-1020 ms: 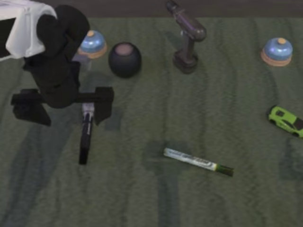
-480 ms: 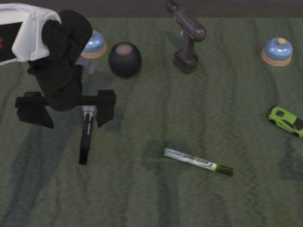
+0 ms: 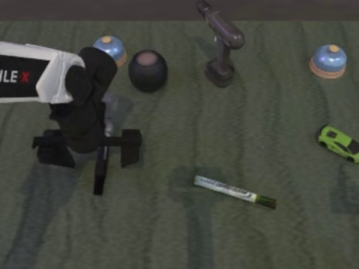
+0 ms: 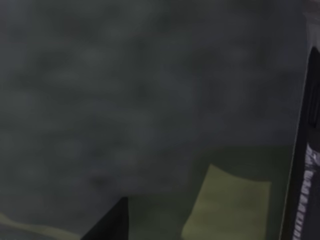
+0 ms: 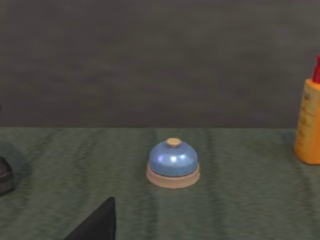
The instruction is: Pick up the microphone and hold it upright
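Green felt-like cloth covers the tabletop (image 3: 235,134), the largest thing in sight. Over its left part hangs my left arm's black two-finger tool (image 3: 92,147), fingers spread wide with nothing between them. The slim microphone (image 3: 100,171) with the black stick handle lies flat directly beneath, its long axis running from the tool toward the near edge, crossways to the line between the fingers; its mesh head is hidden under the wrist. My left arm is by far the nearer. The left wrist view is dark. The right arm is absent from the top view; its wrist view shows a blue dome-shaped bell (image 5: 173,163), and I cannot tell its tool's state.
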Robot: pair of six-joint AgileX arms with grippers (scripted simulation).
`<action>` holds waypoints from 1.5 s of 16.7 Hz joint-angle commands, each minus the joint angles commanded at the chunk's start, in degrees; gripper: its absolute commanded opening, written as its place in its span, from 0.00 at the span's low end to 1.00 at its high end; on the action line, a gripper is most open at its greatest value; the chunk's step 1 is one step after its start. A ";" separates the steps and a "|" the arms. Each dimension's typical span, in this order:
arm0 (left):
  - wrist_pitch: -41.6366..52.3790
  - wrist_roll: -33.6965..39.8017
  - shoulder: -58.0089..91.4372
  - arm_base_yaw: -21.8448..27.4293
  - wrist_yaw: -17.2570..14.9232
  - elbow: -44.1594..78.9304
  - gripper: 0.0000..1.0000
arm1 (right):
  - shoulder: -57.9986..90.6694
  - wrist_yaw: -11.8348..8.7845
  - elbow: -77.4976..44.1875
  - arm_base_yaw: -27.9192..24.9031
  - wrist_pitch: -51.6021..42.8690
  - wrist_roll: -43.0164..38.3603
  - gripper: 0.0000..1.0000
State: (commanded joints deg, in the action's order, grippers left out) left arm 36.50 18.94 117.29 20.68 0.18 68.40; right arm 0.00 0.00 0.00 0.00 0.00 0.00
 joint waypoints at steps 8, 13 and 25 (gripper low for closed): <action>-0.46 -0.01 0.31 0.00 0.00 -0.24 0.70 | 0.00 0.00 0.00 0.00 0.00 0.00 1.00; -0.46 -0.01 0.31 0.00 0.00 -0.24 0.32 | 0.00 0.00 0.00 0.00 0.00 0.00 1.00; -0.46 -0.01 0.31 0.00 0.00 -0.24 0.00 | 0.00 0.00 0.00 0.00 0.00 0.00 1.00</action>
State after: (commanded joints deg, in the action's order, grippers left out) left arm 36.04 18.93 117.60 20.68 0.18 68.16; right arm 0.00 0.00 0.00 0.00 0.00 0.00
